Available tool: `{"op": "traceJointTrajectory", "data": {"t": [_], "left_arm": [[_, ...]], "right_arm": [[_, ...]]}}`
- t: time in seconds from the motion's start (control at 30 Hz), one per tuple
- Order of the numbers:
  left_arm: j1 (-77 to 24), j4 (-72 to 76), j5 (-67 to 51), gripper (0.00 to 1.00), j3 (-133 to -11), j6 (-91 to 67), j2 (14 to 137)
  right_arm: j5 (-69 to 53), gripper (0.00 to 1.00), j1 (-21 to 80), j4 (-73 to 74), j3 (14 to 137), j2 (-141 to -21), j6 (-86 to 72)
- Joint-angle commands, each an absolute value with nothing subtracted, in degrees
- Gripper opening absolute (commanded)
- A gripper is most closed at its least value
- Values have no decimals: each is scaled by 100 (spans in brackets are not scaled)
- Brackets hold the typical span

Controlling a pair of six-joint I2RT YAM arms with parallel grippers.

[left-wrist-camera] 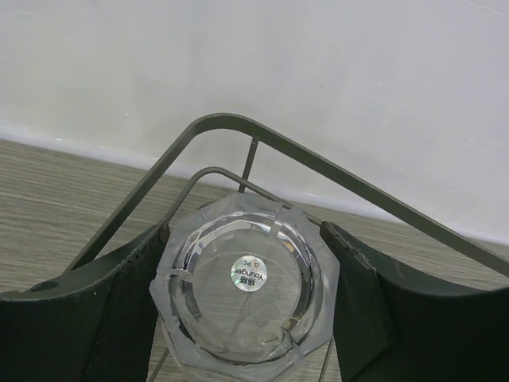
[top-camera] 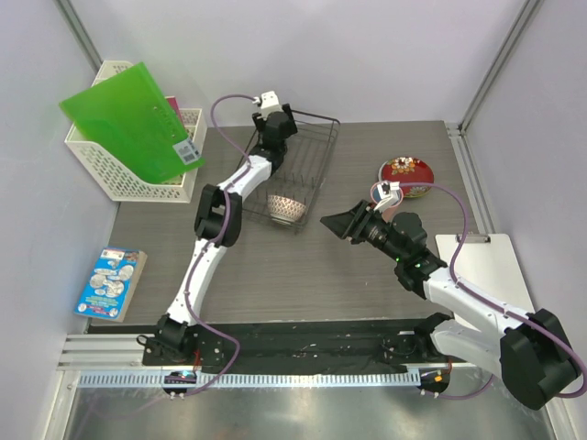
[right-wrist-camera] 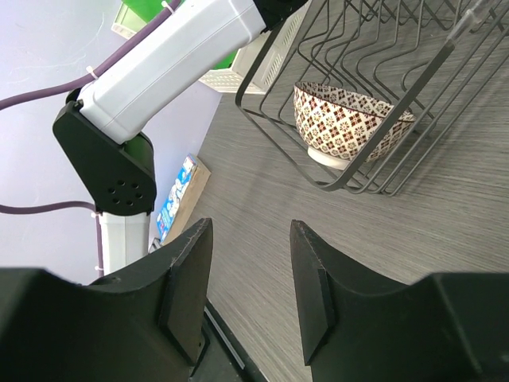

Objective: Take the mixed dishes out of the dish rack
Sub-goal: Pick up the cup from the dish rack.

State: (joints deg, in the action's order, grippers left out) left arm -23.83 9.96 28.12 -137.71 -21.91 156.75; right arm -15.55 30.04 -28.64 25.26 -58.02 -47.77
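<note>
The black wire dish rack [top-camera: 316,147] stands at the back middle of the table. A white bowl with a reddish pattern [top-camera: 285,207] sits in its near end and shows in the right wrist view [right-wrist-camera: 346,119]. My left gripper [top-camera: 273,137] reaches into the rack's far end. In the left wrist view [left-wrist-camera: 245,231] its fingers press both sides of a clear faceted glass dish [left-wrist-camera: 246,290] in the rack's corner [left-wrist-camera: 231,119]. My right gripper [top-camera: 335,223] is open and empty above the table, right of the rack [right-wrist-camera: 250,227]. A red patterned dish [top-camera: 407,174] sits on the table at the right. A pink cup stands by it, partly hidden by my right gripper; other plates are out of view.
A white lattice basket [top-camera: 110,170] with a green folder [top-camera: 133,124] stands at the back left. A book [top-camera: 110,282] lies at the left edge. A white clipboard [top-camera: 486,266] lies at the right. My left arm [right-wrist-camera: 167,56] crosses the right wrist view.
</note>
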Motion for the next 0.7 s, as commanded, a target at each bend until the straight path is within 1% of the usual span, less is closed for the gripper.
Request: {"op": "traceJointTrajectory", "data": {"t": [0.0, 0.03, 0.07, 0.17, 0.3, 0.43, 0.57, 0.6, 0.63, 0.67], "left_arm": [[-2312, 1239, 3155, 38, -13195, -2206, 14935], [-2320, 1318, 3155, 35, -13036, -2223, 14828], [-2320, 1362, 3181, 30, -12895, -2232, 14723], [-2364, 1624, 3226, 22, -12158, -2241, 14231], [-2452, 1793, 3164, 19, -11708, -2075, 13607], [-2505, 1828, 3138, 13, -11374, -2039, 13018], [-2619, 1977, 3076, 11, -10969, -1969, 12210], [-2680, 1986, 3085, 10, -10830, -1943, 12043], [-2715, 1995, 3076, 5, -10750, -1951, 11893], [-2751, 1986, 3067, 3, -10575, -1986, 11744]], "right_arm": [[-1459, 49, 3032, -3032, 2487, -5766, -4852], [-1459, 49, 3032, -3032, 2487, -5757, -4852], [-1450, 49, 3024, -2997, 2496, -5748, -4860], [-1415, 49, 3032, -2901, 2522, -5669, -4860], [-1362, 49, 3024, -2787, 2619, -5572, -4738], [-1388, 48, 3032, -2532, 2917, -5555, -4553], [-1354, 48, 3032, -2531, 2988, -5589, -4421], [-1345, 48, 3024, -2583, 3006, -5616, -4403], [-1353, 48, 3032, -2523, 3058, -5642, -4377], [-1414, 48, 3032, -2462, 3233, -5738, -4333]]}}
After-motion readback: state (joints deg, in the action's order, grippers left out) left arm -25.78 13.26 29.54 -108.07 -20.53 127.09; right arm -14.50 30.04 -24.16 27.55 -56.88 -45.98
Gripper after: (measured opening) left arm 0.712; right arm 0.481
